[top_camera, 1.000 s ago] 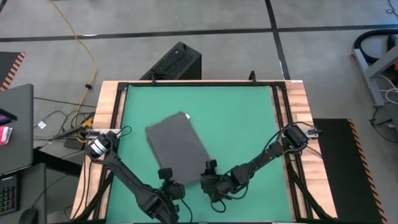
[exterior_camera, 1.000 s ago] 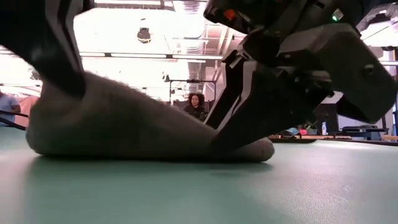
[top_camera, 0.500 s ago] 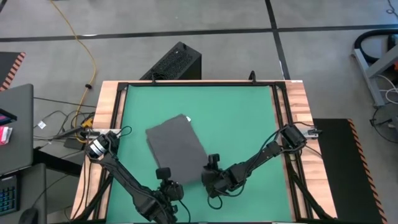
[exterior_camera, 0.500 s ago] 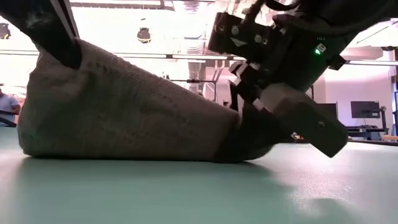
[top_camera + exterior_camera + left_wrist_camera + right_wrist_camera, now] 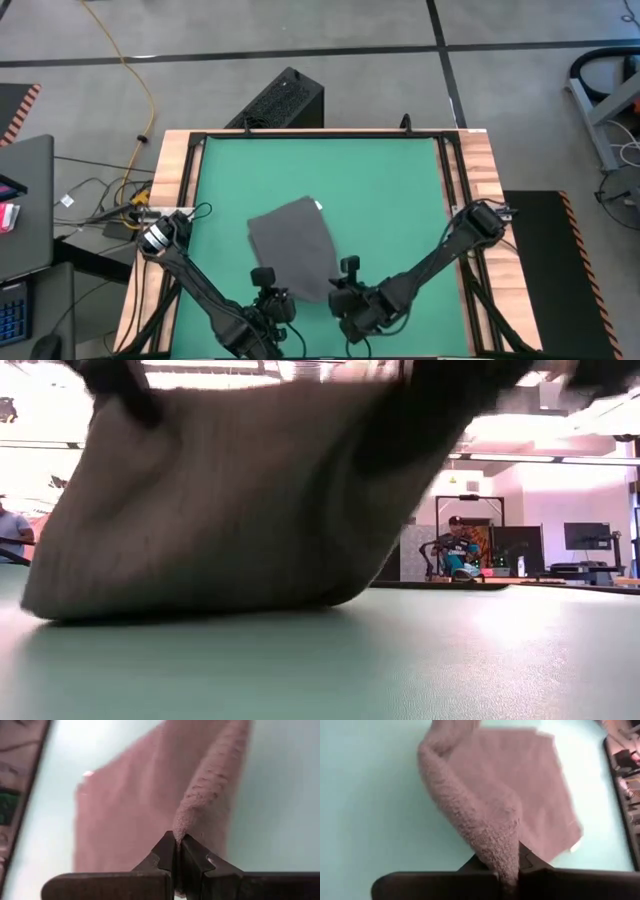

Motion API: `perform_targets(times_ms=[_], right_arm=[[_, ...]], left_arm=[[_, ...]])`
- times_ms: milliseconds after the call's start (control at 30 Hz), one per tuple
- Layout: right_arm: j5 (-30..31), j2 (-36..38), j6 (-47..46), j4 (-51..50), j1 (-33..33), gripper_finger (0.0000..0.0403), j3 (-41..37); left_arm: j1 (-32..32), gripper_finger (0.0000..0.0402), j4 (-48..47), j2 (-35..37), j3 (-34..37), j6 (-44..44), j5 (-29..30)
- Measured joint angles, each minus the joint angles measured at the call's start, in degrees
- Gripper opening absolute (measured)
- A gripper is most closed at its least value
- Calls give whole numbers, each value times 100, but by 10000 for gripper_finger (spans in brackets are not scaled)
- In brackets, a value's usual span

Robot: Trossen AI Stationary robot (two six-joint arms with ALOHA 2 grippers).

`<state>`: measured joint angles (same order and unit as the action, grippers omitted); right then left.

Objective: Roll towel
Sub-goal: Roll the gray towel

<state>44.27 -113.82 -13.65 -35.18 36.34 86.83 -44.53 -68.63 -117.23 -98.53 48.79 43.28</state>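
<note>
- While both arms reached in from the near edge of the green tabletop (image 5: pixel 400 180), the towel (image 5: pixel 292 245) lay slightly toward the near-left of the mat, its far part flat and its near edge raised off the surface.
- The left claw (image 5: pixel 268 292) was pressed together on the towel's near-left corner; in the left wrist view its two dark fingers (image 5: pixel 165 857) met on a pinched ridge of the cloth (image 5: pixel 210 785) that ran away from them.
- The right claw (image 5: pixel 345 290) was likewise shut on the near-right corner, with a fold of the fuzzy grey fabric (image 5: pixel 480 820) rising out from between its tips in the right wrist view.
- Seen from tabletop height, the towel (image 5: pixel 230 510) hung as a broad grey sheet, lifted at the top where dark arm parts held it and resting on the green surface (image 5: pixel 400 660) along its lower edge.
- A small white tag (image 5: pixel 319 206) showed at the towel's far-right corner in the overhead view; the same tag (image 5: pixel 575 847) appeared at a corner in the right wrist view.
- Beyond the tabletop, a seated person (image 5: pixel 458 550) was visible in the room, and part of another person (image 5: pixel 10 525) stood at the far left.
- A black box (image 5: pixel 280 100) and a yellow cable (image 5: pixel 140 90) lay on the floor behind the tabletop.
</note>
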Motion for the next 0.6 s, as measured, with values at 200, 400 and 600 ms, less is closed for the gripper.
perform_targets(times_ms=[200,400,600], right_arm=[[361,24,2,-1172,283,15,1259],[577,24,13,-2044,623,15,2286],[874,24,13,-2660,934,15,2993]], left_arm=[[-55,0,-310,4,-992,-508,752],[-251,0,-612,4,-1885,-1040,1071],[-471,0,-1060,4,-2594,-1262,1426]])
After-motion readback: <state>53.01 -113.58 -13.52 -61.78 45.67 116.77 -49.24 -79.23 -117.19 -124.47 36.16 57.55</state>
